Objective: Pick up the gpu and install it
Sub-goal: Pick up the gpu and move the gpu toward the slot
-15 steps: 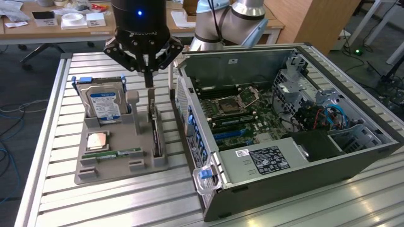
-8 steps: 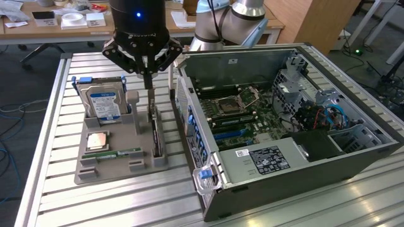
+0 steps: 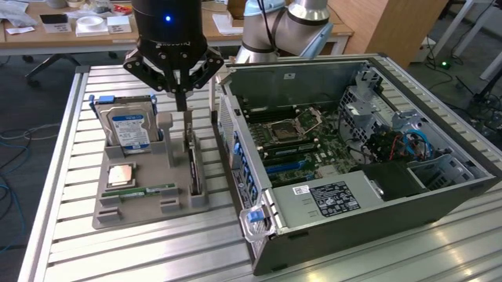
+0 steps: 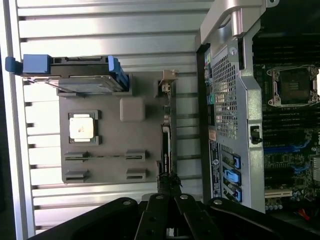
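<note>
A desk of ribbed, silvery aluminium slats (image 3: 117, 252) (image 4: 110, 30) carries the whole work. On it lies a flat grey plastic holder tray (image 3: 141, 205) (image 4: 110, 150), and just beside that, towards the exterior view's right, stands an open dark grey computer case (image 3: 377, 217) (image 4: 235, 100) with its green motherboard (image 3: 290, 132) (image 4: 290, 100) exposed.

The gpu, a thin green card with a black cooler and silvery end bracket (image 3: 193, 161) (image 4: 166, 145), stands on edge in a slot along the side of the tray nearest the case. The black gripper (image 3: 182, 104) (image 4: 167, 192) hangs straight over the card with its fingers drawn narrow, tight together at the card's upper edge; they do not pinch it.

Also in the tray are a metal hard drive with a blue-white label in a blue carrier (image 3: 129, 130) (image 4: 80, 80), upright at the far end, a square silvery processor chip (image 3: 120, 174) (image 4: 81, 126) lying flat, and a narrow green memory stick (image 3: 141, 191) lying near the tray's front.

Behind, a pale wooden desk (image 3: 94, 35) holds small white boxes and papers. A tall wooden panel (image 3: 388, 23) rises at the back, and blue cables (image 3: 12, 141) trail over the grey floor at the exterior view's left
</note>
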`<state>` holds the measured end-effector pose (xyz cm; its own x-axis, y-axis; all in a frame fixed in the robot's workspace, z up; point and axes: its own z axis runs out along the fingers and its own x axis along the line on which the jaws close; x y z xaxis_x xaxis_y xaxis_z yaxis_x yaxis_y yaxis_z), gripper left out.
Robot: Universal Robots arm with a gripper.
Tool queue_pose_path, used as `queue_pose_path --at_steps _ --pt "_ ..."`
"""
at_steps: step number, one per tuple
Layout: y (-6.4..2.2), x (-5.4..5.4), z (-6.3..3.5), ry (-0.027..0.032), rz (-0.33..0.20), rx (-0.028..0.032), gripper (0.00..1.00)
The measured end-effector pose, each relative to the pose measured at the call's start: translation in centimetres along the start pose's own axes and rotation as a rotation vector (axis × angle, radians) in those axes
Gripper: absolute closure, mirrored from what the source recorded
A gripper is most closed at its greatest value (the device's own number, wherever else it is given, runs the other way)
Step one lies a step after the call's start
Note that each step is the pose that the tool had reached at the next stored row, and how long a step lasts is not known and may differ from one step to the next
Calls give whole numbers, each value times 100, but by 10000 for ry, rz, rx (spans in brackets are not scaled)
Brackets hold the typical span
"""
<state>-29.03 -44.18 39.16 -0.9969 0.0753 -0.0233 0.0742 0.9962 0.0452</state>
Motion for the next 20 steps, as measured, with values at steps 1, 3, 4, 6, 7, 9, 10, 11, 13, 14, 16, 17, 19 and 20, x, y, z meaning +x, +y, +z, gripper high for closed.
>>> queue_pose_path --at_steps 1,3,4,6,7,9,10,11,13,14,16,17,19,20 --pt "0 0 0 0 0 0 89" --pt "0 0 0 0 0 0 89" --pt "0 0 0 0 0 0 89" --pt "0 0 0 0 0 0 89" --pt "0 0 0 0 0 0 89" --pt "0 0 0 0 0 0 89" --pt "0 0 0 0 0 0 89" --pt "0 0 0 0 0 0 89" --pt "0 0 0 0 0 0 89" --pt "0 0 0 0 0 0 89" --pt "0 0 0 0 0 0 76" --pt "0 0 0 0 0 0 76" --pt "0 0 0 0 0 0 65" --pt "0 0 0 0 0 0 65"
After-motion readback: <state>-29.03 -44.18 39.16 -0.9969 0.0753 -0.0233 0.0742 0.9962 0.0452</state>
